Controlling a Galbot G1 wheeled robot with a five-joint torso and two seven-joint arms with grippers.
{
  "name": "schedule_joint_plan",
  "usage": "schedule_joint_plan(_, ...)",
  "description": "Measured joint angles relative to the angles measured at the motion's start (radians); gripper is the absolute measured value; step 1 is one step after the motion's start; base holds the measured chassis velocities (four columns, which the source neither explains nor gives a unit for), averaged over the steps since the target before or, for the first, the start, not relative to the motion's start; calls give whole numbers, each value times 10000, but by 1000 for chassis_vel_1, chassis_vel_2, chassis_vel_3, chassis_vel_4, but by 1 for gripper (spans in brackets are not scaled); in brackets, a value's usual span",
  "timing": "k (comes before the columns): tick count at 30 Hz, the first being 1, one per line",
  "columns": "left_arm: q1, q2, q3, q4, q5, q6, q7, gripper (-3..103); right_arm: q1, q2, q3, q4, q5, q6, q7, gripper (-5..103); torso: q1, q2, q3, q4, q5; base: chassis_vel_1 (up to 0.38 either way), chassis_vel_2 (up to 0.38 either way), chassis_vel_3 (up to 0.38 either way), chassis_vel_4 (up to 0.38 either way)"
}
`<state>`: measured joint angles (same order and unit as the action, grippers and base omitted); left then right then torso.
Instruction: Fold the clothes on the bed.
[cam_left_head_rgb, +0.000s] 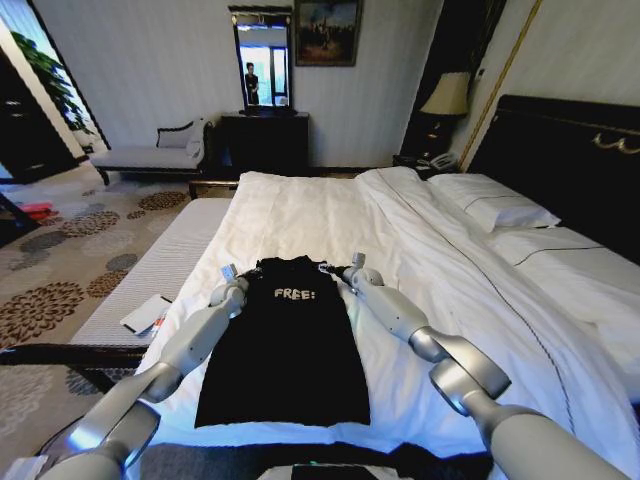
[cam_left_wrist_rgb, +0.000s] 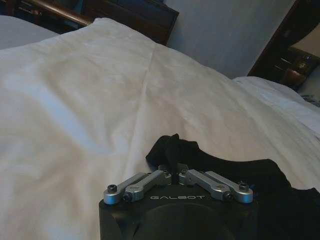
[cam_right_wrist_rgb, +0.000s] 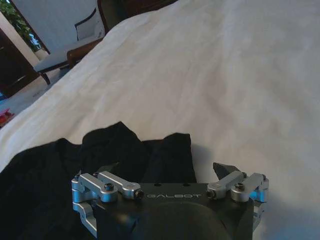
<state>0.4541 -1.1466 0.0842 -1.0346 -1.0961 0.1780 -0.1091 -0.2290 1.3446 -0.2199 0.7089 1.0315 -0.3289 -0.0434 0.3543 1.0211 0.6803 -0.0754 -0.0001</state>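
A small black sleeveless top (cam_left_head_rgb: 285, 345) with white "FREE!" lettering on the chest lies flat, front up, on the white duvet of the bed (cam_left_head_rgb: 420, 250). It sits near the foot end of the bed, close to the robot, with its shoulder straps pointing away toward the far side and its hem nearest the robot. It is tiny against the wide white bedding around it.

Both arms reach forward over the top, one on each side. The left gripper (cam_left_head_rgb: 229, 273) is at the top's left shoulder. In the left wrist view its jaws are closed together on a raised fold of black fabric (cam_left_wrist_rgb: 172, 150), pinched up from the strap edge. The right gripper (cam_left_head_rgb: 340, 270) is at the top's right shoulder. In the right wrist view its jaws stand spread apart, with the black fabric (cam_right_wrist_rgb: 135, 150) lying beneath and between them, bunched slightly at the strap, and bare duvet on the outer side.

Farther out, two white pillows (cam_left_head_rgb: 495, 205) rest against the dark wooden headboard (cam_left_head_rgb: 570, 160) on the robot's right. A bedside lamp (cam_left_head_rgb: 447, 95) stands beyond the headboard. Against the far wall are a dark dresser with a mirror (cam_left_head_rgb: 263, 65) and a grey upholstered chaise (cam_left_head_rgb: 150, 152) on patterned carpet (cam_left_head_rgb: 60, 260).
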Motion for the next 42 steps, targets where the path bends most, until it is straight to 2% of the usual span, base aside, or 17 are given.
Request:
schedule_joint_plan(2,18,6,-7,-14,0,0,0,1,0,9,-26,-57,-15,0,0,103,0,0,0,-2,0,0,0,0,0)
schedule_joint_plan(5,32,24,-18,-18,-9,0,0,1,-7,19,-64,-177,-53,14,-8,89,0,0,0,-2,1,0,0,0,0)
schedule_joint_plan(8,32,30,-27,-6,-13,-1,2,1,-29,17,-82,-190,-58,41,-27,84,0,0,0,-2,1,0,0,0,0)
schedule_joint_plan(11,37,29,-44,6,-15,-3,2,1,-21,25,-87,-204,-58,73,-33,68,0,0,0,-1,2,0,0,0,0)
schedule_joint_plan(14,48,15,-43,6,-13,-5,-4,1,-2,35,-87,-204,-48,84,-34,62,0,0,0,-1,1,0,0,0,0)
schedule_joint_plan(16,48,-4,-43,6,-6,-10,-26,1,8,36,-104,-197,-39,98,-37,51,0,0,0,-1,2,0,0,0,0)
schedule_joint_plan(17,48,-4,-43,6,-6,-10,-26,1,8,36,-104,-197,-39,98,-37,51,0,0,0,-1,2,0,0,0,0)
schedule_joint_plan(20,45,-15,-48,33,-6,-11,-45,1,13,36,-145,-164,-7,188,-38,35,0,0,0,-1,1,0,0,0,0)
schedule_joint_plan(23,31,-21,-57,83,-3,-13,-45,1,13,34,-145,-127,53,219,-23,30,0,0,0,-1,1,0,0,0,0)
schedule_joint_plan(25,28,-49,-131,114,-70,-13,-88,1,13,11,-183,-120,13,242,2,18,0,0,0,0,1,0,0,0,0)
schedule_joint_plan(26,28,-49,-131,114,-70,-13,-88,1,13,11,-183,-120,13,242,2,18,0,0,0,0,1,0,0,0,0)
schedule_joint_plan(28,27,-109,-245,179,-104,-13,-233,1,-1,-7,-214,-131,-75,289,34,7,0,1,0,0,1,0,0,0,0)
schedule_joint_plan(31,25,-78,-278,200,-125,-14,-314,1,-120,-81,-195,97,-56,323,115,2,1,0,0,-3,1,0,0,0,0)
schedule_joint_plan(36,-81,70,-197,98,-144,-17,-284,1,-272,-414,-141,818,201,326,242,2,0,0,0,3,2,0,0,0,0)
schedule_joint_plan(42,-522,142,-38,148,-232,-23,-230,1,-285,-1004,-40,1576,648,320,495,2,0,0,0,-2,3,0,0,0,0)
